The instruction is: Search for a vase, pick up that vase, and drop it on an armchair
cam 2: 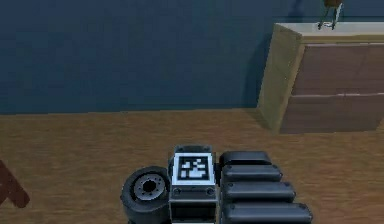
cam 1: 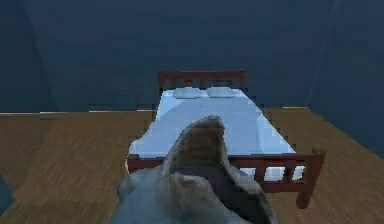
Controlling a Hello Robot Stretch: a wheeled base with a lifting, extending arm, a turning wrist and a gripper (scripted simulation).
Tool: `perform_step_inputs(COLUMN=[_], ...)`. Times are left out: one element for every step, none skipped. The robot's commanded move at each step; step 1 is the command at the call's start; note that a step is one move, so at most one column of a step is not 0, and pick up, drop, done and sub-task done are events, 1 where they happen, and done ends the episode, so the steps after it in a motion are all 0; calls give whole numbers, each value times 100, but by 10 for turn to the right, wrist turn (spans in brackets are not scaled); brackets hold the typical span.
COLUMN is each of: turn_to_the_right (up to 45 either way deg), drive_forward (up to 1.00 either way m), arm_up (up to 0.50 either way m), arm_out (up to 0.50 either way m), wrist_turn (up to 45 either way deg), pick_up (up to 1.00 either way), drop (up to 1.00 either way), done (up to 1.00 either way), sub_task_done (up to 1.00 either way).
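One small upright thing [cam 2: 330, 12] on the dresser [cam 2: 320, 80], possibly the vase, too small to call.

Stands on the dresser's top, at the arm side view's upper right, well apart from the end effector [cam 2: 148, 192], tucked low beside a white marker square [cam 2: 195, 168]. Cannot make out its far end, so cannot tell whether released, clenched or grasping anything. Ahead, a bed [cam 1: 250, 125] with two pillows [cam 1: 187, 93] against a blue wall [cam 1: 100, 50]. If a vase, probably light, stiff and brittle, with smooth sides apt to slip. Best taken around the narrow neck or waist, kept upright, squeezed gently, lifted straight off the top before drawing back. Worth driving closer first to confirm the shape. Should survive a short drop onto a soft armchair seat, yet safer released low.
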Motion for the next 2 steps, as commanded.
perform_step_inputs(turn_to_the_right=[-450, -420], drive_forward=[0, 0], arm_up=[0, 0], arm_out=[0, 0], wrist_turn=[0, 0], pick_up=[0, 0], drop=[0, 0], done=[0, 0], sub_task_done=[0, 0])
